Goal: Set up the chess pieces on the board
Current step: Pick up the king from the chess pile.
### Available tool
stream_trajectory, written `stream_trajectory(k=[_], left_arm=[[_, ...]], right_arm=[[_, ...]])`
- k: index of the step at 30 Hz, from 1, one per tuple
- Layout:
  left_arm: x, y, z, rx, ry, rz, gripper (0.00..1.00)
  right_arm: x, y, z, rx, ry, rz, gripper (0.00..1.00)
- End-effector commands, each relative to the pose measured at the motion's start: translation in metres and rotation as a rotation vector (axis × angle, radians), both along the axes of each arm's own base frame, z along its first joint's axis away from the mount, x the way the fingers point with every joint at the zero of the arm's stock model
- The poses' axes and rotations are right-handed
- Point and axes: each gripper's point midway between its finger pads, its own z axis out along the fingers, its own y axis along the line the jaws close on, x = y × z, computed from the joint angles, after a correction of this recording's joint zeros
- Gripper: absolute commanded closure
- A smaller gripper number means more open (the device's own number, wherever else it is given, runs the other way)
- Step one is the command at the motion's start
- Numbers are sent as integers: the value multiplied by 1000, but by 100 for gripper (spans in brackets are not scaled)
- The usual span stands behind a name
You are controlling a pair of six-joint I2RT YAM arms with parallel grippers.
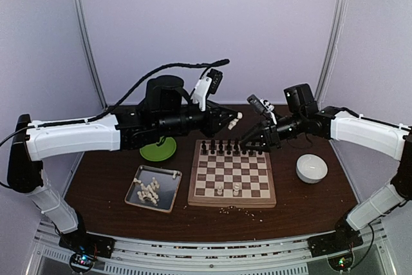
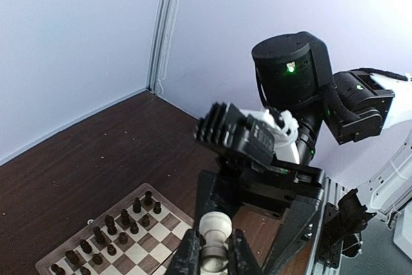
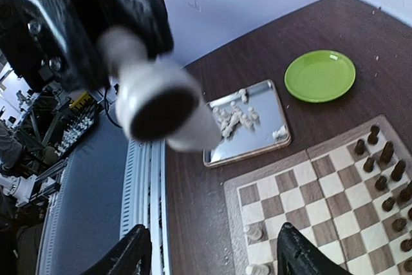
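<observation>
The board (image 1: 232,199) lies mid-table, with dark chess pieces (image 1: 230,147) along its far rows and two cream ones (image 1: 228,190) near its front edge. My left gripper (image 1: 235,119) hovers above the board's far edge. It is shut on a cream-white chess piece (image 2: 214,230), held sideways between the fingers. My right gripper (image 1: 251,142) faces it from the right, open, with nothing between its fingers (image 3: 129,256). In the right wrist view the held piece (image 3: 154,104) looms blurred, base-on, ahead of the open jaws.
A silver tray (image 1: 168,198) with several cream pieces sits left of the board. A green plate (image 1: 158,151) lies behind it and a white bowl (image 1: 311,168) is right of the board. Pale crumbs (image 1: 235,209) dot the table in front.
</observation>
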Motion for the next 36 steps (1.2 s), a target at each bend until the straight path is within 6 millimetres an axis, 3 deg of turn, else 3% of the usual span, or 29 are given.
stream_trajectory(k=[1,7,11,18,22,28,36], left_arm=[[-3,-3,29,-175,40,-45,96],[-1,-2,32,-225,60,-62,96],[-1,0,31,-231,66,-61,96],[3,1,28,-242,82,-61,96],[3,2,28,-250,81,-63,96],[2,5,30,-262,74,-59,96],[3,8,30,-263,66,-45,96]], right_arm=[[30,11,37,97,-165,-76,33],[38,20,73,224,-160,-83,33],[35,23,86,277,-143,-64,33],[18,30,84,288,-132,2,37],[17,32,84,287,-120,4,43],[20,35,77,277,-100,-5,42],[22,35,67,261,-73,-16,58]])
